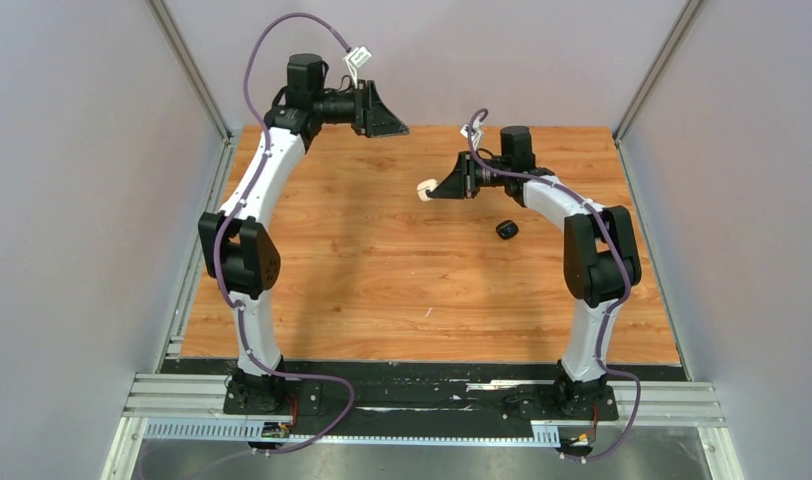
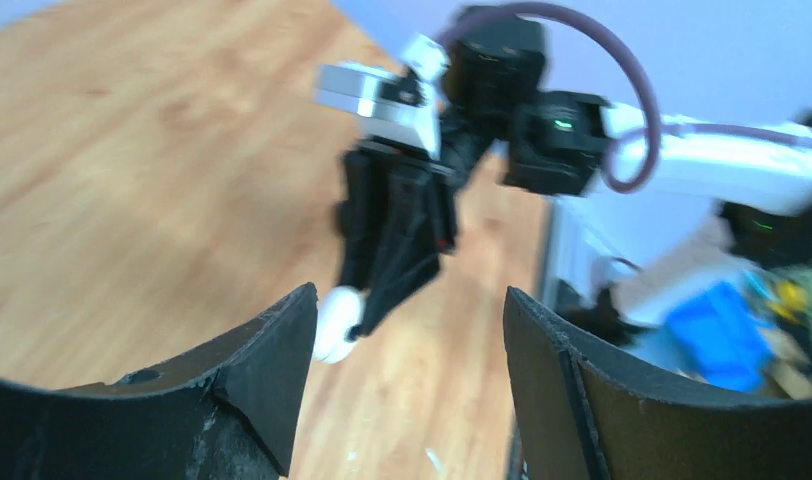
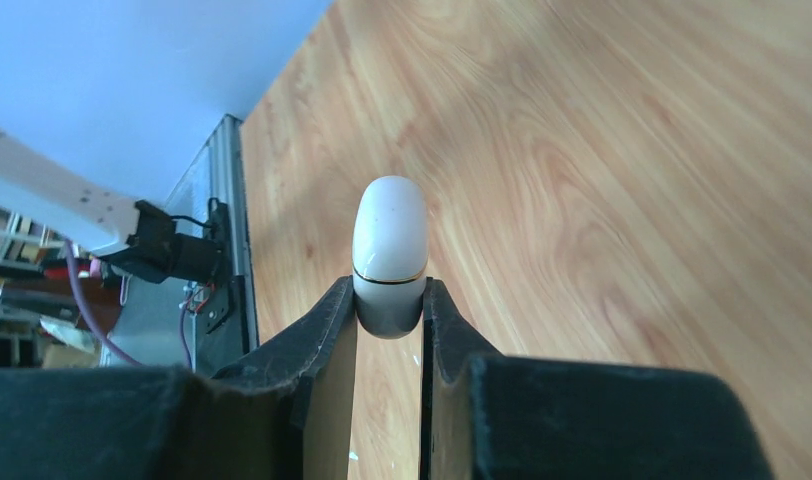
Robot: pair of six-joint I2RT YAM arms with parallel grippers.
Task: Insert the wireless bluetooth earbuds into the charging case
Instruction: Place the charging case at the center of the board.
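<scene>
My right gripper (image 3: pixel 390 300) is shut on a closed white charging case (image 3: pixel 390 235) with a thin gold seam, and holds it above the table; most of the case sticks out past the fingertips. The case also shows in the top view (image 1: pixel 427 188) and in the left wrist view (image 2: pixel 336 326). My left gripper (image 1: pixel 389 128) is raised near the back middle, open and empty, its jaws wide apart (image 2: pixel 410 300). A small black rounded object (image 1: pixel 507 229) lies on the table under the right arm; I cannot tell what it is. No earbuds show.
The wooden table (image 1: pixel 382 290) is walled by grey panels at left, right and back. A tiny white fleck (image 1: pixel 428 312) lies near the table's middle front. Metal rails (image 1: pixel 422 400) run along the near edge by the arm bases.
</scene>
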